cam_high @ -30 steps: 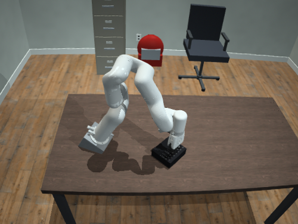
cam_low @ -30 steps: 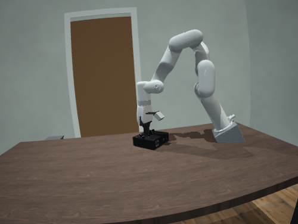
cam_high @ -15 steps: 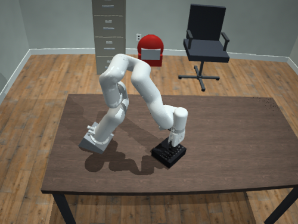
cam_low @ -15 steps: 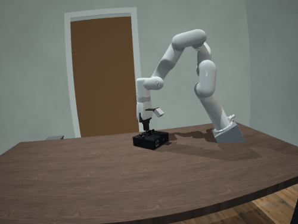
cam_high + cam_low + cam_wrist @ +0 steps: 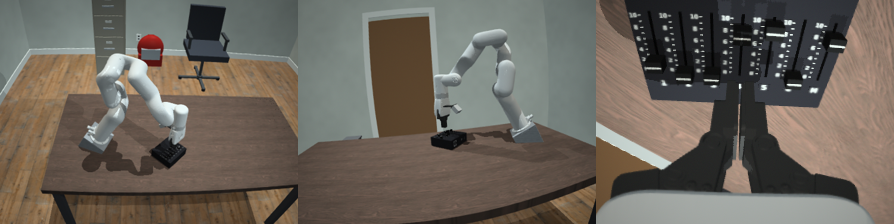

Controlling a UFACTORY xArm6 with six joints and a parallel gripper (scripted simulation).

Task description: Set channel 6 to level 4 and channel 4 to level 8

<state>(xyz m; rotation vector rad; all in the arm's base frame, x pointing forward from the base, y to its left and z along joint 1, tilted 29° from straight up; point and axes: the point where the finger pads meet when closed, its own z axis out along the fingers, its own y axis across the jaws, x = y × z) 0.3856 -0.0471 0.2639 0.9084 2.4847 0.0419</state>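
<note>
Jaws pressed shut, empty, just above the lighting desk (image 5: 449,140) — office chair (image 5: 205,42) well behind table (image 5: 238,143).

Matt dark wood table (image 5: 238,143) — glossy white plastic arm (image 5: 149,89).

An office room is showing here: a grey filing cabinet (image 5: 108,31) and a black swivel chair (image 5: 206,39) are standing on wood flooring behind a dark wooden table (image 5: 238,143), with a brown door (image 5: 400,75) facing it.

Top looks down, exterior sideways — both far; wrist close above desk (image 5: 741,50)
</note>
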